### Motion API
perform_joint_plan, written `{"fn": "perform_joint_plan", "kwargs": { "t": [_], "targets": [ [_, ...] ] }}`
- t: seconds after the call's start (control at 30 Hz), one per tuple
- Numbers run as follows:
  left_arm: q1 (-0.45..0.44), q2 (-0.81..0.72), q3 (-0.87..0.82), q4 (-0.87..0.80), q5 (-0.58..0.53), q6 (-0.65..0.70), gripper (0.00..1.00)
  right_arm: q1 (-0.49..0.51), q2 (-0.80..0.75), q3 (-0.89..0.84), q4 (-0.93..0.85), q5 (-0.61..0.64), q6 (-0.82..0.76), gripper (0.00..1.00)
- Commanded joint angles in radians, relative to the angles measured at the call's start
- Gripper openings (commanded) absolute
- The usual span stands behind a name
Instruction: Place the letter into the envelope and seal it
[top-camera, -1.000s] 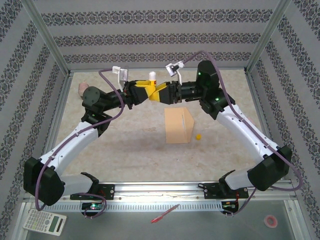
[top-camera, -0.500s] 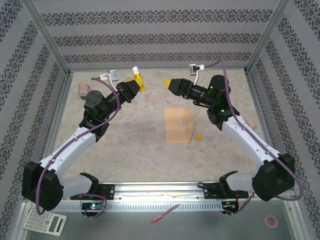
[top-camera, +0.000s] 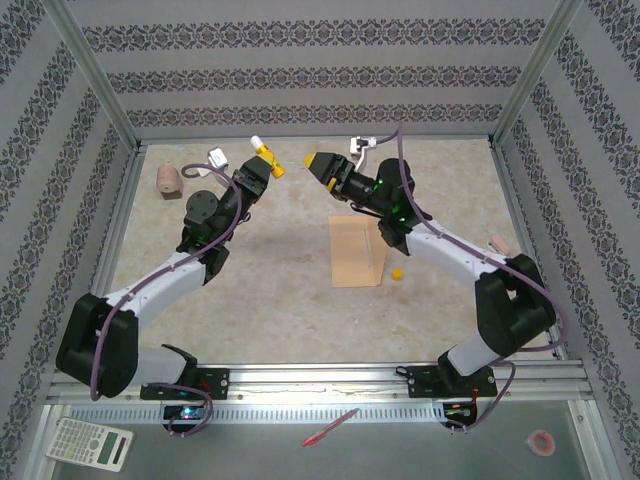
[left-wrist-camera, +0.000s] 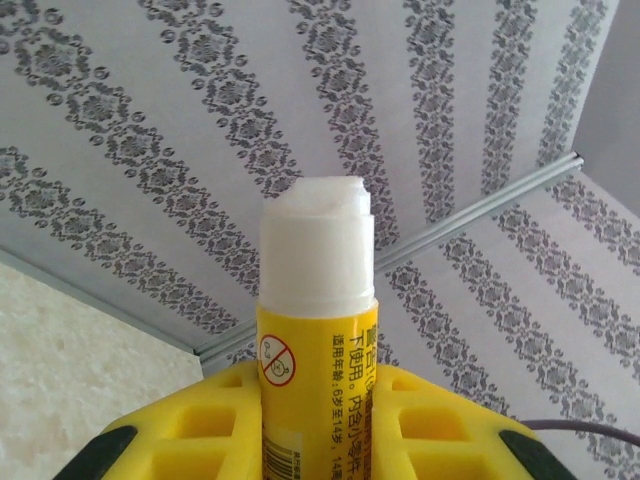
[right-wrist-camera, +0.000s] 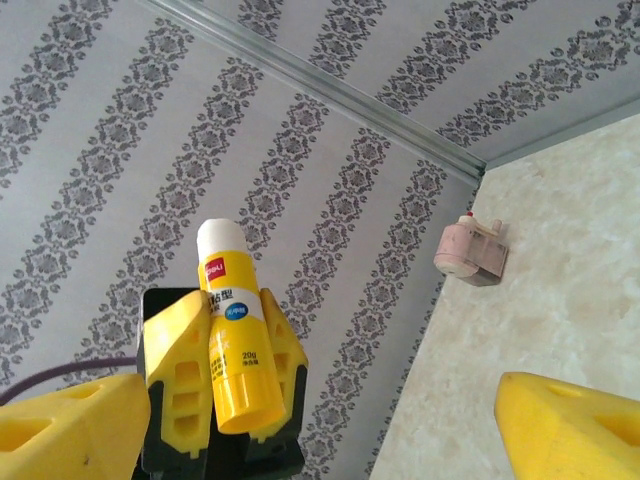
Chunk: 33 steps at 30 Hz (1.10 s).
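Envelope (top-camera: 358, 252) sits at frame centre in the top view, tan, on the table (top-camera: 270, 290), with a small yellow piece (top-camera: 397, 272) just beside its lower right corner. Both arms are raised above and behind it. The left gripper (top-camera: 262, 170) at upper centre-left is clamped on a glue stick (top-camera: 265, 152), and the right gripper (top-camera: 320, 163) faces it from the right, apart from it. A pink object (top-camera: 170, 181) lies at upper left, a calculator (top-camera: 90, 444) at bottom left, a red pen (top-camera: 330, 427) at bottom centre. Left wrist view: the glue stick (left-wrist-camera: 318, 300) stands upright at frame centre, white tip bare, pinched between the yellow fingers (left-wrist-camera: 200, 425). Right wrist view: own yellow fingers (right-wrist-camera: 70, 430) sit at the bottom corners, spread wide, nothing between them. The left gripper (right-wrist-camera: 215, 385) holds the glue stick (right-wrist-camera: 232, 330) at lower left, and the pink object (right-wrist-camera: 470, 252) is at right by the wall (right-wrist-camera: 330, 180).
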<state>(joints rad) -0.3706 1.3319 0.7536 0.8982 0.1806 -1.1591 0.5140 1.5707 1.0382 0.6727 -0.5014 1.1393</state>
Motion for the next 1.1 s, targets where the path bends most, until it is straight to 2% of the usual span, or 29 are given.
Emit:
{"fn": "perform_joint_plan", "kwargs": {
  "t": [0.0,0.3,0.6,1.07],
  "targets": [
    [0.011,0.025,-0.018,0.173,-0.040,-0.091,0.00,0.033,0.044,0.023,0.109,0.063,0.062,0.88],
    [0.012,0.055,-0.024,0.195,-0.034,-0.112,0.00,0.087,0.145,0.081,0.189,0.067,0.123,0.83],
    [0.011,0.068,-0.035,0.206,-0.032,-0.115,0.00,0.110,0.176,0.102,0.229,0.057,0.145,0.72],
    [0.012,0.112,-0.020,0.248,-0.029,-0.140,0.00,0.127,0.198,0.112,0.273,0.049,0.171,0.69]
  ]
}}
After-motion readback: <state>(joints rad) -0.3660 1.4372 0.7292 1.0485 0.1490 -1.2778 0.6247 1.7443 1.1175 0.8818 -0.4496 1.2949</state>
